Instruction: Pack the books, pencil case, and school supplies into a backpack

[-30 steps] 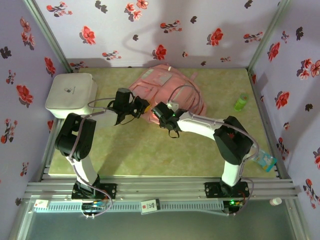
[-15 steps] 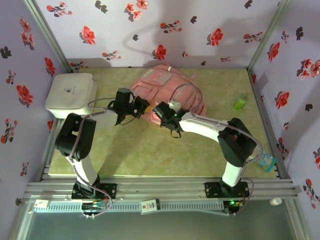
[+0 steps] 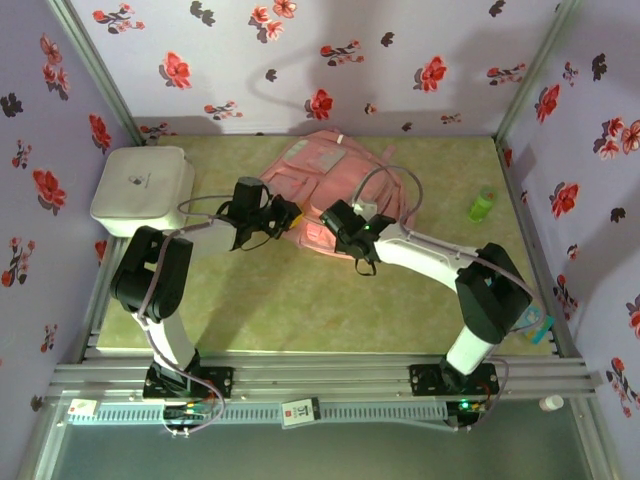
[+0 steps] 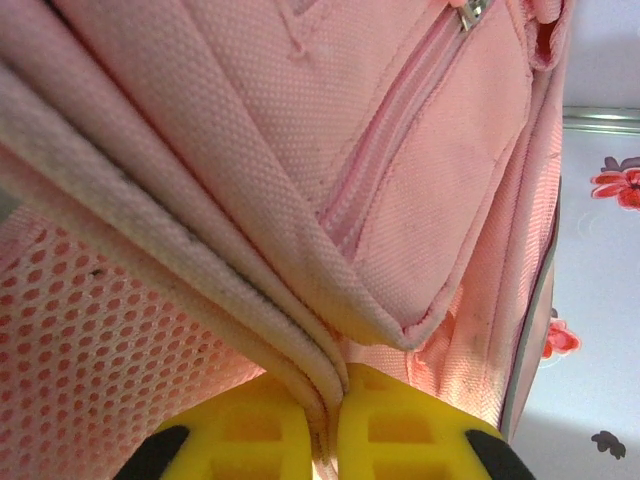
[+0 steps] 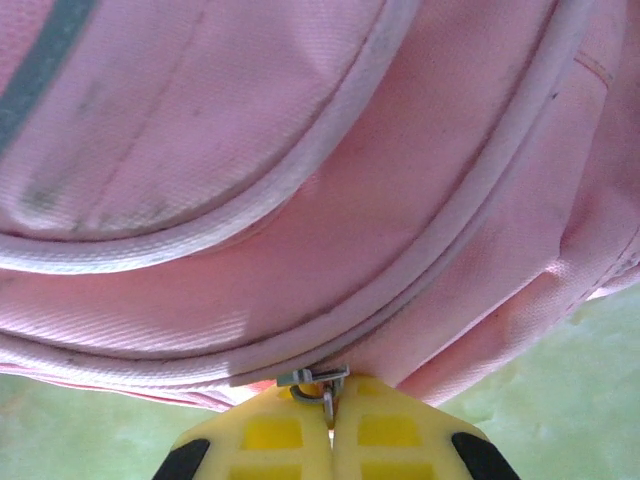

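I am working the zip of the backpack point(image 3: 335, 185), which lies flat on the far middle of the table point(image 3: 300, 310), between the white rounded box point(image 3: 143, 188) at the left and a small green object point(image 3: 483, 205) at the right.

My right gripper point(image 5: 330, 425) is clenched on the small metal zipper pull point(image 5: 318, 382), pinched between the yellow fingertips at the bag's near edge, where the piped seams curve around the compartment. My left gripper point(image 4: 330, 430) is clamped on a folded, piped edge of pink fabric point(image 4: 200, 270), just beside the mesh panel, and I judge it is anchoring the bag. From above, the two grippers sit close together on the bag's near-left side, left point(image 3: 288, 214) and right point(image 3: 333, 218).

I cannot tell whether this zip is running open or shut, nor what is inside.

The next move calls for drawing the pull along the curved track, in line with the teeth rather than across them. The left grip should hold the fabric taut so the soft bag does not bunch or slide with the pull.
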Tool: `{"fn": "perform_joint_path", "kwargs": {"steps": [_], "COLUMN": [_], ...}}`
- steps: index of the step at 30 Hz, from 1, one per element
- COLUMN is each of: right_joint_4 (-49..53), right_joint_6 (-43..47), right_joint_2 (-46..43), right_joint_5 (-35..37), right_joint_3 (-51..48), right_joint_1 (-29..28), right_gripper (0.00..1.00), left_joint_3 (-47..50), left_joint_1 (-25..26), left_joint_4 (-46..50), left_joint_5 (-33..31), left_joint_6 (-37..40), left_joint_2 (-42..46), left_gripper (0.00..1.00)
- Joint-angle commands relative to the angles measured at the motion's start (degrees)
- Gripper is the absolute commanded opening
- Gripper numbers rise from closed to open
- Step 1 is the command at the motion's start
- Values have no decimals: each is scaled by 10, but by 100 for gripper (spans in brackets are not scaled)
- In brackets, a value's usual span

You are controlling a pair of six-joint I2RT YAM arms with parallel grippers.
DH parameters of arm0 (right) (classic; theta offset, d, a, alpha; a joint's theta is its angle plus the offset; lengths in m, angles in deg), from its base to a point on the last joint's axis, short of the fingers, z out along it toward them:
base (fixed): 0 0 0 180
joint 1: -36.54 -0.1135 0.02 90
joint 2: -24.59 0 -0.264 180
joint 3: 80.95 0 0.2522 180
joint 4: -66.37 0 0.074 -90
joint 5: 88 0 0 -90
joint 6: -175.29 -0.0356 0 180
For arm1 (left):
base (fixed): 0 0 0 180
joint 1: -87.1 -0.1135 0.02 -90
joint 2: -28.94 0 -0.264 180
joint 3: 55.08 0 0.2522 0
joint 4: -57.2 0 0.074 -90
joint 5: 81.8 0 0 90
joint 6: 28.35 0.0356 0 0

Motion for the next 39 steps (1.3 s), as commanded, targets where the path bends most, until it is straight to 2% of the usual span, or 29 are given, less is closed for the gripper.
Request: {"fn": "perform_joint_path", "kwargs": {"steps": [1,8,12,21,25,29,39], "right_joint_4": [23,2,-3,-1,2,12,13], "right_joint_6": [44,107,118,135,138,143,228], "right_joint_2": [-20,2,12,-3,-39,-56,-28], "right_joint_5": [13,-16,-18,17,53,52,-38], "right_joint_3": [-14,9,16,11,-12,-28,0], "right_joint_1": [21,25,27,27,35,68,104], "right_gripper": [5,25,26,5,4,3,2], "left_joint_3": [-13,-19,-19,-22,-25,-36,-85], "left_joint_1": [-8,-8,-8,-10,-24,-37,-42], "left_joint_4": [22,31,32,42,48,69,116], "left_joint_5": [-12,-11,-10,-10,-11,-14,-10], "left_joint_6": [36,42,43,52,63,83,135], "left_joint_2": [9,12,14,14,12,6,-23], "left_gripper": [0,0,0,0,0,0,0]}}
